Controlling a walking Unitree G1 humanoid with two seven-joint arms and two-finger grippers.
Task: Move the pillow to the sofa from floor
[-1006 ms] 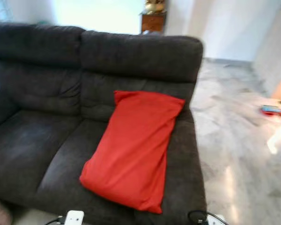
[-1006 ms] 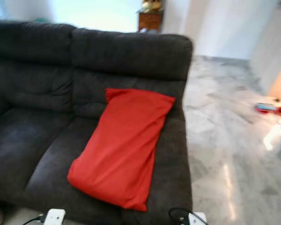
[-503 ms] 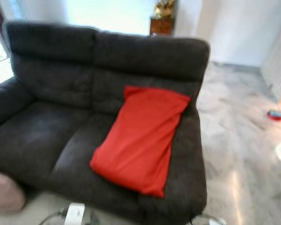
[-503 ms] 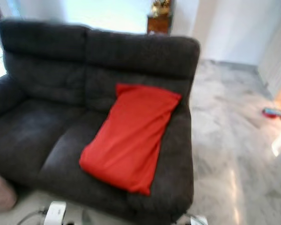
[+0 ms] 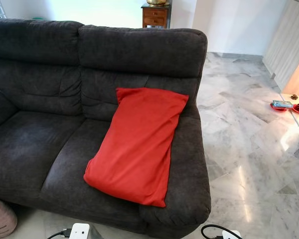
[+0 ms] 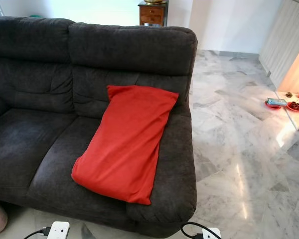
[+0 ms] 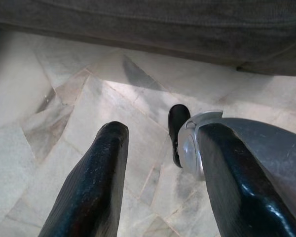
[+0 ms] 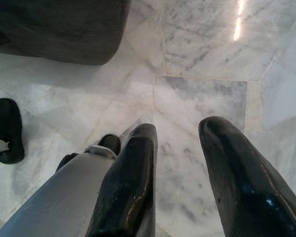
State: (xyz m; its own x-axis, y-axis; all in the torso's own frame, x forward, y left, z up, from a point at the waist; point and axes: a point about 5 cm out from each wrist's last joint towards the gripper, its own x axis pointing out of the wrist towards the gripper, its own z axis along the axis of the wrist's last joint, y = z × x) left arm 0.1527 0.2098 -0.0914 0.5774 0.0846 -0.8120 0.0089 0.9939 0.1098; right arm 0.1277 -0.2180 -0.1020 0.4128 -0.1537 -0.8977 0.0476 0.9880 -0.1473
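Note:
A long red pillow [image 5: 137, 144] lies on the right seat of the dark grey sofa [image 5: 35, 144], its top end leaning against the backrest and its lower end near the seat's front edge. Both arms hang low in front of the sofa. In the left wrist view my left gripper [image 7: 160, 137] is open over the marble floor, just short of the sofa's base [image 7: 153, 29]. In the right wrist view my right gripper [image 8: 178, 129] is open too, above bare floor tiles beside the sofa's corner [image 8: 59, 29]. Nothing is held between either pair of fingers.
Marble floor [image 5: 249, 164] stretches to the right of the sofa. A low white table with red dishes [image 5: 289, 105] stands at the right edge. A wooden cabinet [image 5: 156, 15] is behind the sofa. A pink round object [image 5: 0, 219] sits on the floor at the sofa's left front.
The whole picture has shifted and sharpened, so the camera moved. The pillow stays where it was on the sofa.

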